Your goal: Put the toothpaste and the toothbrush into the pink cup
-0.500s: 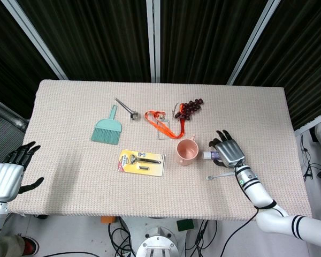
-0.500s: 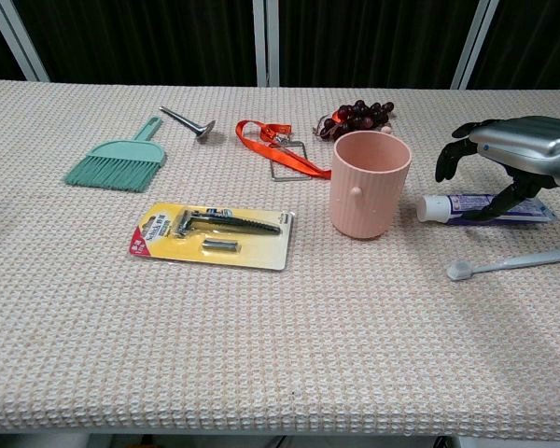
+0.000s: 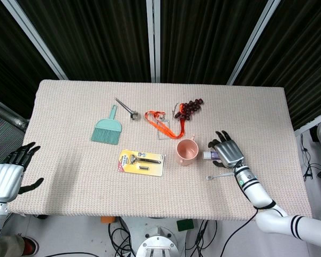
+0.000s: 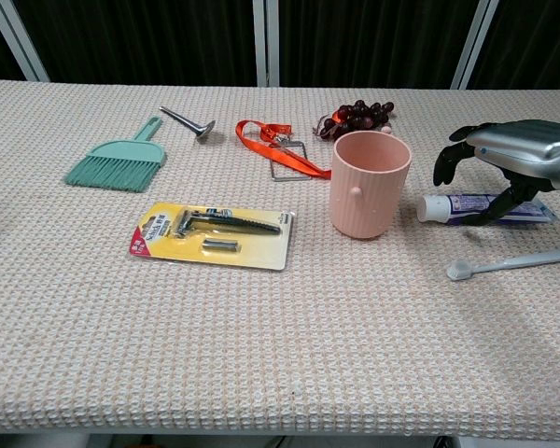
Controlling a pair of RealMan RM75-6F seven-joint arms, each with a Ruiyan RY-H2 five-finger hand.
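Note:
The pink cup (image 3: 186, 151) (image 4: 370, 182) stands upright right of the table's centre. Just to its right the toothpaste (image 3: 207, 155) (image 4: 453, 207) lies flat with its white cap toward the cup. In front of the tube lies the pale toothbrush (image 3: 216, 175) (image 4: 509, 264), head pointing left. My right hand (image 3: 228, 151) (image 4: 518, 154) arches over the tube's far end with fingers spread and curved down. A lower fingertip is at the tube, which still lies on the cloth. My left hand (image 3: 10, 171) hangs open off the table's left front corner.
Left of the cup lies a yellow razor pack (image 3: 142, 162) (image 4: 213, 235). Behind are a teal hand brush (image 3: 107, 130), a metal tool (image 3: 127, 108), an orange lanyard (image 3: 160, 122) and dark grapes (image 3: 189, 107). The table's right edge is near my right hand.
My right hand has shifted only a hair over the toothpaste. Nothing else has moved.

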